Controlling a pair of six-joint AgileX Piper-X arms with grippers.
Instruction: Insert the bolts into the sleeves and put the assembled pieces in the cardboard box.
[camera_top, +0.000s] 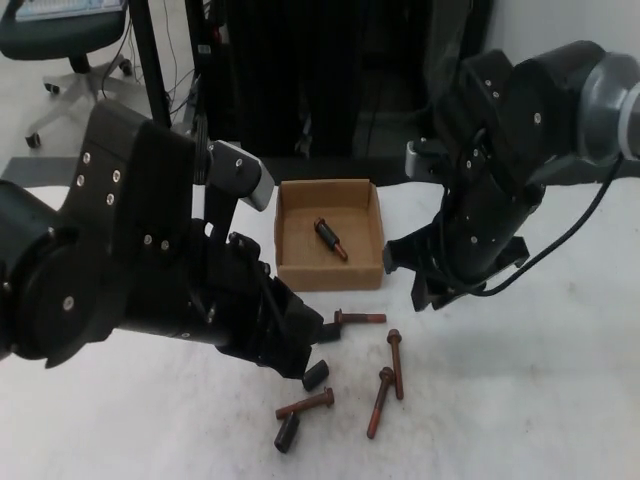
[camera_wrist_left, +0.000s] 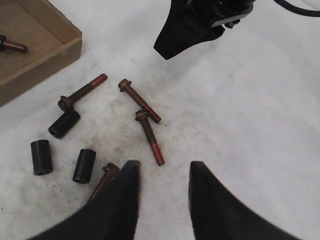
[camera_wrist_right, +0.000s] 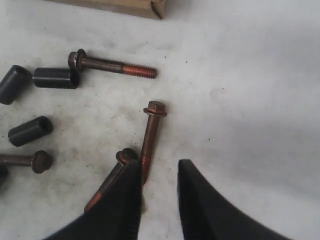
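Several copper bolts (camera_top: 396, 362) and black sleeves (camera_top: 316, 376) lie loose on the white bench in front of the cardboard box (camera_top: 330, 272). One assembled piece (camera_top: 330, 238) lies inside the box. My left gripper (camera_wrist_left: 165, 165) hangs open well above the bench. A bolt (camera_wrist_left: 150, 136) lies a little beyond its fingertips, another bolt (camera_wrist_left: 102, 182) runs under one finger, and sleeves (camera_wrist_left: 84, 165) stand off to the side. My right gripper (camera_wrist_right: 160, 162) is open and well above the bench, with one finger's tip seen beside the threaded end of a bolt (camera_wrist_right: 150, 135). Nothing is held by either.
The left arm's bulky black body (camera_top: 130, 270) covers the bench's left half. The right arm (camera_top: 500, 170) stands over the bench to the right of the box. Bare white bench (camera_top: 520, 400) lies at the front right. A chair and a dark frame stand behind the bench.
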